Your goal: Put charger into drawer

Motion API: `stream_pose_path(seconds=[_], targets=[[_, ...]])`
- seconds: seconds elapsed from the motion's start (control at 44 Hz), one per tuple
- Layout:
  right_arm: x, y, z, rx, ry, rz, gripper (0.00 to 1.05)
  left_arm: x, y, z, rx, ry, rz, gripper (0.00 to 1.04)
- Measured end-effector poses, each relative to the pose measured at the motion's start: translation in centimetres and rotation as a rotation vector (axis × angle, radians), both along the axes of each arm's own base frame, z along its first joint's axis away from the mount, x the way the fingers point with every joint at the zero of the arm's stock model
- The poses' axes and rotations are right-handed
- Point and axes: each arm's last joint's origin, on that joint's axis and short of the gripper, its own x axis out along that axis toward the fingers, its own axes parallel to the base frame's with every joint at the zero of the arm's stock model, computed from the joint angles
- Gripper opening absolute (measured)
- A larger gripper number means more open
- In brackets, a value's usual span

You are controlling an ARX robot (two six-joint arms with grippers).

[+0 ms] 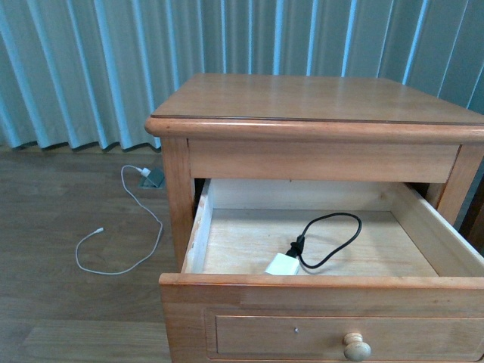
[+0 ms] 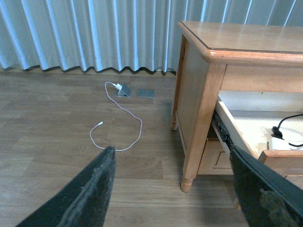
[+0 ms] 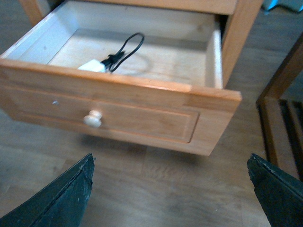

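The drawer (image 1: 325, 334) of the light-wood nightstand stands pulled out, its round cream knob (image 1: 356, 347) facing me. Inside lies the charger (image 1: 282, 265), a small white block with a black looped cord (image 1: 333, 234); it also shows in the right wrist view as the charger (image 3: 92, 66) inside the drawer (image 3: 142, 113). My left gripper (image 2: 173, 158) is open over the floor beside the nightstand's leg. Over the floor in front of the drawer, my right gripper (image 3: 170, 165) hangs open, holding nothing. Neither arm shows in the front view.
A long thin white cable (image 1: 128, 227) lies looped on the wooden floor left of the nightstand, running to a floor socket (image 1: 153, 178). Pale curtains (image 1: 91, 68) hang behind. A wooden frame (image 3: 279, 109) stands to the drawer's right.
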Motion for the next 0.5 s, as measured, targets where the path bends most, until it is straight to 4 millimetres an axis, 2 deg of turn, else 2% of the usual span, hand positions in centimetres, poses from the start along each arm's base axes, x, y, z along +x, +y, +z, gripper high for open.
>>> stream_pose_path(seconds=[0.091, 0.159, 0.295, 0.5], targets=[[0.9, 0.9, 0.3, 0.017, 0.078, 0.029, 0.96, 0.0, 0.0, 0.0, 0.0, 0.0, 0.0, 0.92], [1.6, 1.5, 0.3, 0.029, 0.134, 0.04, 0.96, 0.0, 0.0, 0.0, 0.0, 0.0, 0.0, 1.0], [4.3, 3.8, -0.5, 0.082, 0.303, 0.036, 0.96, 0.0, 0.0, 0.0, 0.002, 0.0, 0.0, 0.99], [8.5, 5.9, -1.6, 0.111, 0.388, -0.073, 0.96, 0.0, 0.0, 0.0, 0.003, 0.0, 0.0, 0.99]])
